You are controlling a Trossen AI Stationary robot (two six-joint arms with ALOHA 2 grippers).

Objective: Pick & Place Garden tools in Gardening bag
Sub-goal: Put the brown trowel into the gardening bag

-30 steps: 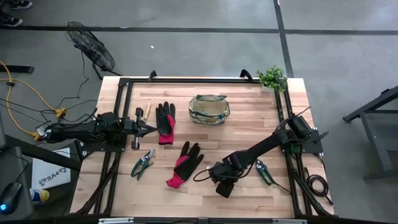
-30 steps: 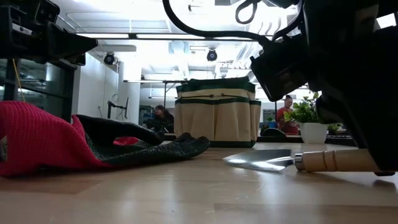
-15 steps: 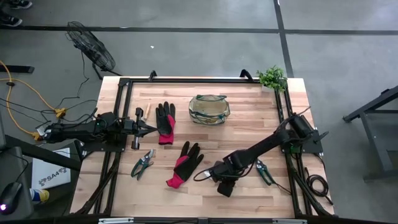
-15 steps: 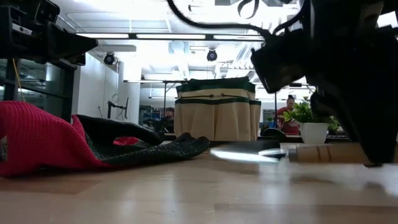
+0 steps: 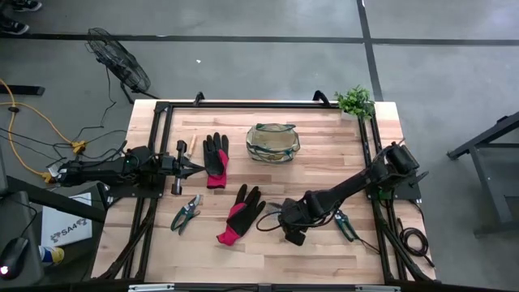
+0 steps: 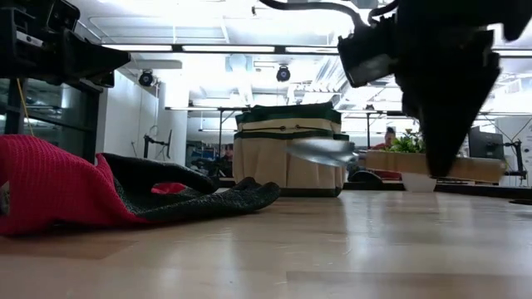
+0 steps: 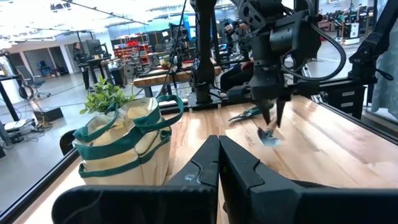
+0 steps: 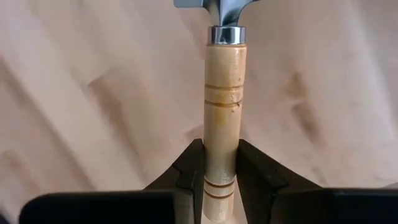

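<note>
My right gripper [image 8: 221,171] pinches the wooden handle of a trowel [image 8: 222,106], holding it level and clear of the table [image 5: 324,251], near the front between a black-and-red glove [image 5: 241,212] and a pair of pruners [image 5: 344,224]. The gardening bag [image 5: 273,141] stands well apart toward the back. My left gripper [image 7: 219,163] waits pressed together at the left edge.

On the counter [image 5: 324,251] we find the gardening bag [image 5: 272,142] near the back middle, with the potted plant [image 5: 355,100] at the back right corner. One glove [image 5: 216,158] lies left of the bag, a second glove [image 5: 241,212] nearer the front. Pruners [image 5: 185,213] lie left of that second glove (another pair [image 5: 343,224] sits far right). The right gripper [image 5: 285,220] holds a trowel [image 8: 222,93] clear of the counter, between the second glove and the right pruners. The left gripper [image 5: 193,168] waits at the left edge.
</note>
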